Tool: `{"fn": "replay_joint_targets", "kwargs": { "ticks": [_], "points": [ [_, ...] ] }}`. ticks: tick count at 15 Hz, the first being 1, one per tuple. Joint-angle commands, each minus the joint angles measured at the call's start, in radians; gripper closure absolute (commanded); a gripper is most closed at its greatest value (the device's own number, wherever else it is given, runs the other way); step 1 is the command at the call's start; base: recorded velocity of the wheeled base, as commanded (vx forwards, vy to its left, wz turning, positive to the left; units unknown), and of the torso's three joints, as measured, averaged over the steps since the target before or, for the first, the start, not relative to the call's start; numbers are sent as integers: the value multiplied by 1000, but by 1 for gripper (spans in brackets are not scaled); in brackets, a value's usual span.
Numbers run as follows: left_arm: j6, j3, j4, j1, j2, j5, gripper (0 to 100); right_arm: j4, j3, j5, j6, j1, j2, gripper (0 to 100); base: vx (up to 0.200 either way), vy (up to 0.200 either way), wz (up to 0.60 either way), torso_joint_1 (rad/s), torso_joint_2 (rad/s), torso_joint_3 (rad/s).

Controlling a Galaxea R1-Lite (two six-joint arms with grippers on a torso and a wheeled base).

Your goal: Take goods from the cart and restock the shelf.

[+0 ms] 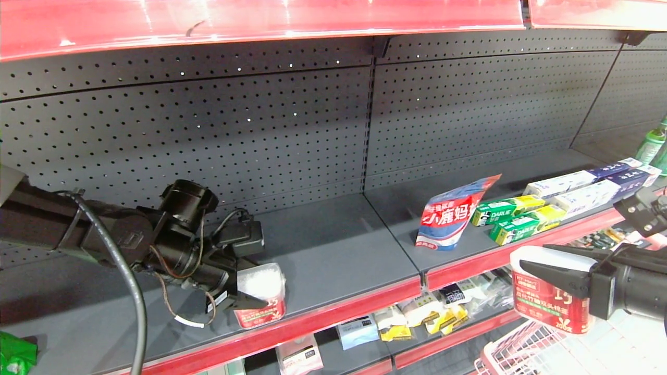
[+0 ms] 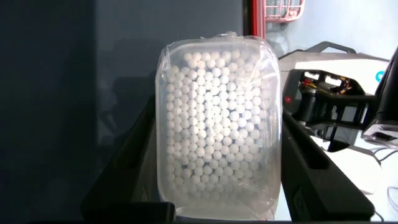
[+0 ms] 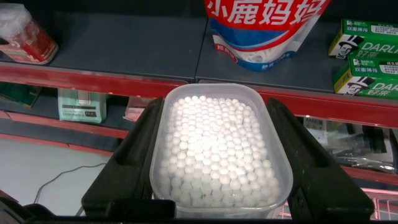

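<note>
One cotton-swab box (image 1: 267, 284) is clamped by its clear sides in the left gripper (image 1: 251, 298). It is held tilted at the shelf (image 1: 333, 245), just behind the red front edge (image 1: 359, 304) and towards the shelf's left end. Whether its base rests on the board cannot be told. A second cotton-swab box (image 1: 547, 307) is grasped in the right gripper (image 1: 553, 271), out in front of the shelf's right bay, below the front edge and above a corner of the cart (image 1: 513, 351).

The main risk is judged to lie in the release on the left. If the box is let go while tilted and this near the edge, it could be tipped over the lip and dropped among the goods on the lower shelf. Its thin plastic walls could also be bowed by a hard squeeze, so that it is popped out sideways. On the right, the box could be caught on the front edge if it is not raised enough. The leaning pouch (image 1: 452, 213) or the toothpaste cartons (image 1: 516, 216) beside it could be knocked over if the box is set down too close to them.
</note>
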Motion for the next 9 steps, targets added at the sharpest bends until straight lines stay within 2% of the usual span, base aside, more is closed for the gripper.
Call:
{"fn": "replay_joint_targets", "kwargs": {
  "ticks": [1,9],
  "points": [
    [0,3,-1,-1,-4,-1,100,1,0,0,0,1,1,100,0,0,0,0,0,0],
    [1,4,-1,1,2,-6,100,1,-3,0,0,1,1,100,0,0,0,0,0,0]
  ]
}}
